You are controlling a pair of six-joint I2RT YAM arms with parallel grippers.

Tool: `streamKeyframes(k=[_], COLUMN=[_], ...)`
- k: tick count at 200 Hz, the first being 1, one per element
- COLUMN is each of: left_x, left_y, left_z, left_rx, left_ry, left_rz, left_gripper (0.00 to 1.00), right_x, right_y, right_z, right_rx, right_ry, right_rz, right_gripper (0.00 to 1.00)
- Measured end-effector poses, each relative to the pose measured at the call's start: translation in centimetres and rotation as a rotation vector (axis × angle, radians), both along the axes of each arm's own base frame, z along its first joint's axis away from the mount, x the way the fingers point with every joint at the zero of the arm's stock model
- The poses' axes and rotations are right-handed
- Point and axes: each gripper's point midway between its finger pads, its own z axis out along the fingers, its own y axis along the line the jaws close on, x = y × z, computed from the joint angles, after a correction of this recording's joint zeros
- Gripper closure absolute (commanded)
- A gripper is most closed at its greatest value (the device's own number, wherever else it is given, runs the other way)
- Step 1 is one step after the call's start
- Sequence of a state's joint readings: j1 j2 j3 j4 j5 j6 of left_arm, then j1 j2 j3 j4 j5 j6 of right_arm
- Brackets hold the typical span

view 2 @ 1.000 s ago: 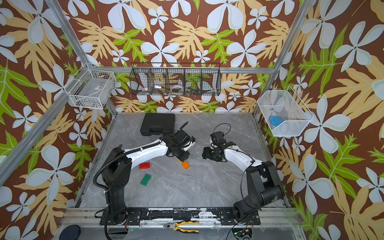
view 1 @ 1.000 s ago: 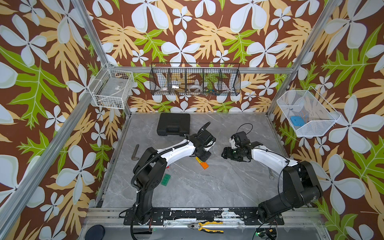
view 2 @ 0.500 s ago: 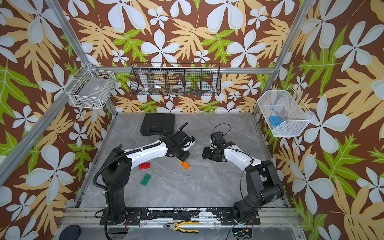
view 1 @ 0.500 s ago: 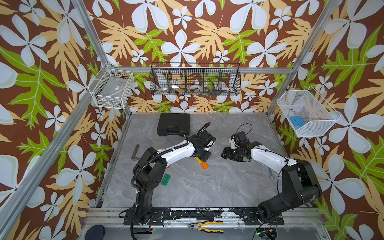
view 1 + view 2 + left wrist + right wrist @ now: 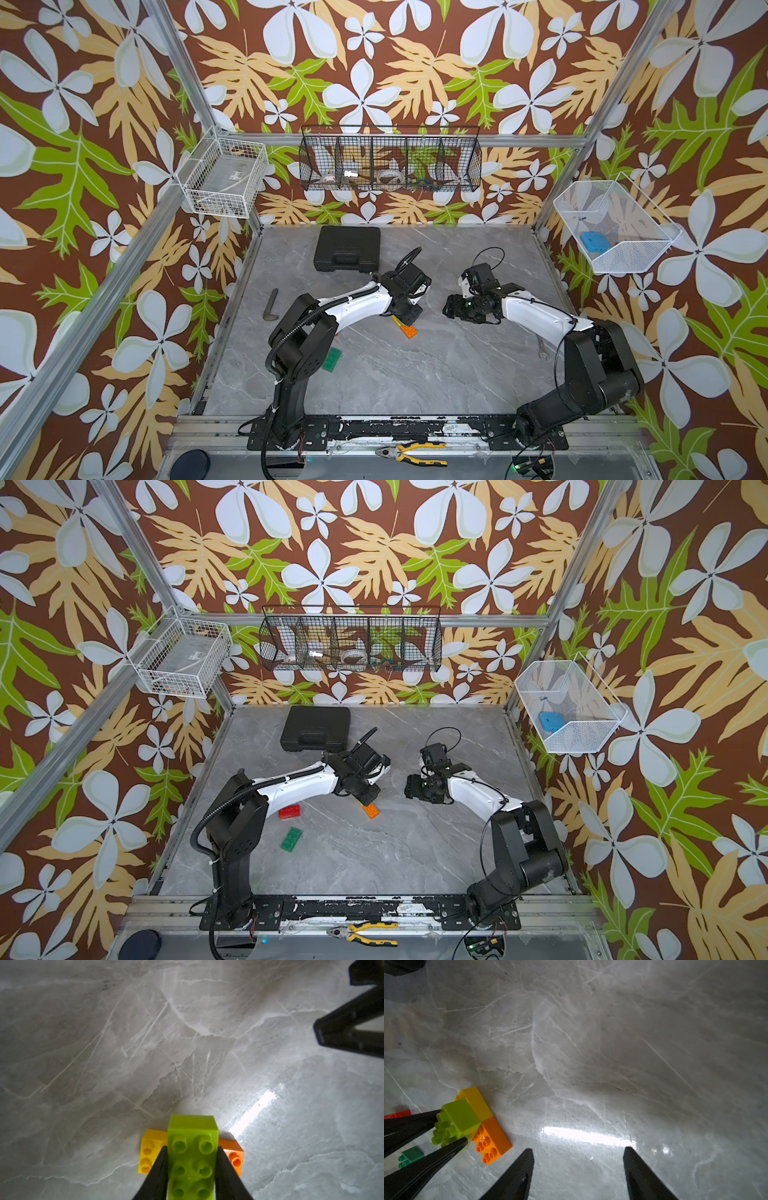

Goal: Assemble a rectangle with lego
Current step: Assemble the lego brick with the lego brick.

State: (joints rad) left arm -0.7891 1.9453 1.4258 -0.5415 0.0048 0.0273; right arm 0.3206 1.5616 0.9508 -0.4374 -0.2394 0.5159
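Observation:
My left gripper [image 5: 192,1148] is shut on a lime green lego brick [image 5: 192,1157], one finger on each long side. The brick rests across the joint of a yellow brick [image 5: 148,1153] and an orange brick [image 5: 233,1157], which lie end to end on the table. In the right wrist view the lime brick [image 5: 457,1120] looks slightly tilted. A red brick [image 5: 289,811] and a dark green brick [image 5: 291,838] lie loose near the left arm. My right gripper [image 5: 578,1151] stands open and empty just right of the stack. No rectangle shows in any view.
A black case [image 5: 347,248] lies at the back of the grey marble table [image 5: 415,374]. A bent metal key [image 5: 271,305] lies by the left edge and a wrench [image 5: 540,348] near the right arm. Pliers [image 5: 415,453] sit on the front rail. Wire baskets hang on the walls.

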Motion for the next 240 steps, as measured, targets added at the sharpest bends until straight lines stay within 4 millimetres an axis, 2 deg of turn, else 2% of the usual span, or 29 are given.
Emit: streamKeyframes(k=[146,240], left_x=[-0.3,0.0], left_y=[0.2,-0.5], left_z=[-1.2,-1.3], left_rx=[0.031,0.023], left_ry=[0.007,0.002], left_rz=[-0.023,-0.047], left_gripper=[1.00,1.00], right_x=[0.0,0.0], right_y=[0.0,0.1], right_z=[0.0,-0.1], right_rx=[0.000,0.006], right_ry=[0.001,0.001], right_rz=[-0.001,-0.002], right_gripper=[0.33,0.33])
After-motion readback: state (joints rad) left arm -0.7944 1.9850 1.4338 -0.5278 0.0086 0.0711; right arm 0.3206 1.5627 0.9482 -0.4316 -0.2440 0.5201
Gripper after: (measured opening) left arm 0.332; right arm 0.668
